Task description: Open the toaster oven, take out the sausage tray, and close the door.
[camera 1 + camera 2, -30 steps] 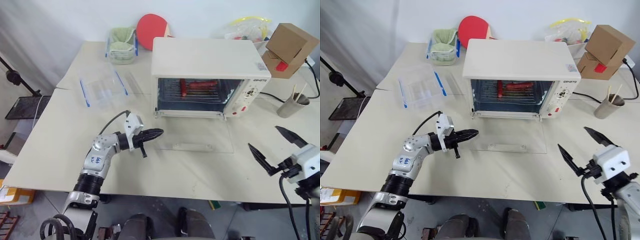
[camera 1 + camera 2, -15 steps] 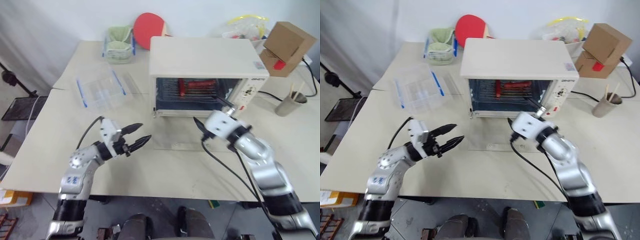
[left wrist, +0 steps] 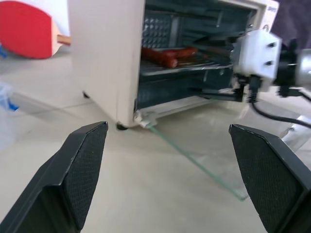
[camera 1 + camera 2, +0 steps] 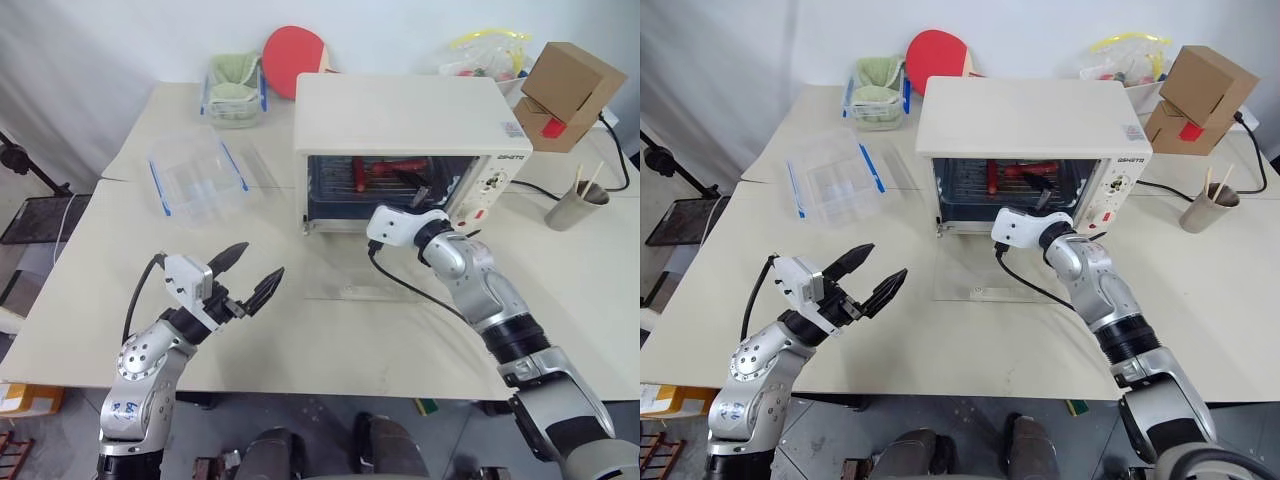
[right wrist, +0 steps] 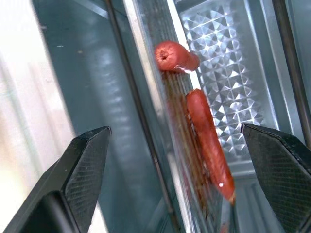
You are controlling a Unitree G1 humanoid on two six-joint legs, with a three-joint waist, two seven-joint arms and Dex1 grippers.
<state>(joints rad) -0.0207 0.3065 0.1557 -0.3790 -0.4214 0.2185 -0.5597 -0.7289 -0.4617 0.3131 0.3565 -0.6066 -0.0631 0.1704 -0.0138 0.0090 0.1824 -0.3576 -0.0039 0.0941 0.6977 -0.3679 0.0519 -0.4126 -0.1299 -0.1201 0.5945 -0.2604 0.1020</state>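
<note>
The door (image 4: 385, 278) lies flat open. The right gripper (image 4: 1043, 190) has come to the oven (image 4: 405, 120) mouth, fingers wide and empty, facing the tray (image 5: 194, 126) inside. The left gripper (image 4: 250, 275) has drawn back, open, holding nothing.

head stereo pair high above the table (image 4: 90, 300); right wrist view close on the toaster oven (image 3: 104, 58) interior
</note>
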